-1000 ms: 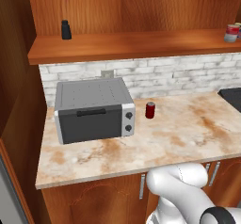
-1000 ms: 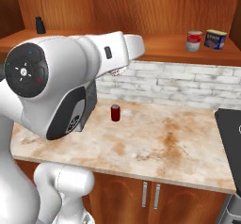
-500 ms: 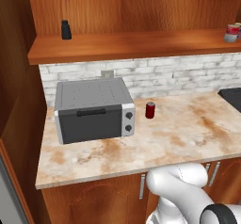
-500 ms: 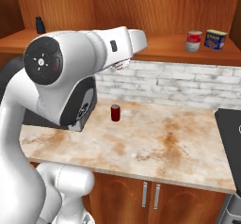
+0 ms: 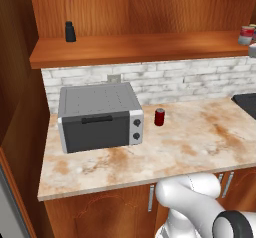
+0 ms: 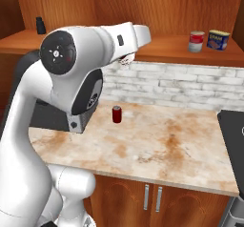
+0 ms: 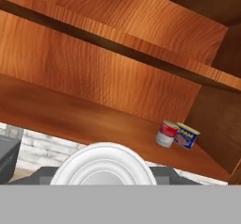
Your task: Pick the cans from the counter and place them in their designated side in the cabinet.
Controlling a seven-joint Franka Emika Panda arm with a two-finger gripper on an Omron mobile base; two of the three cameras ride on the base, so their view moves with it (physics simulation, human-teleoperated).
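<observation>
The hand [image 6: 126, 60] is under the end of the white forearm, just in front of the brick wall and just below the shelf board [image 6: 167, 54] of the cabinet. Its jaws are closed down. In the hand view a round silver-white disc [image 7: 106, 164] with rings sits right before the camera. I judge this to be the end of the silver-based can, gripped between the fingers, with its long axis pointing toward the camera.

From the hand, in the right base view, the red-and-white can [image 6: 196, 41] stands on the shelf board at about 2 o'clock. It is upright, and the blue-labelled can [image 6: 218, 39] is just beside it, further along the same direction. In the hand view the same pair lies at about 2 o'clock from the disc, near the end wall of the cabinet.

The move to come depends on this relation, I think: the held can must go up over the edge of the board and toward 2 o'clock, to land near the red-and-white can without knocking it.

The dark red can [image 6: 116, 114] stands upright on the table [image 6: 157, 149], at about 6 o'clock from the hand and well below it. In the left base view it is just beside the toaster oven [image 5: 97, 114]. This one is not yet picked.
</observation>
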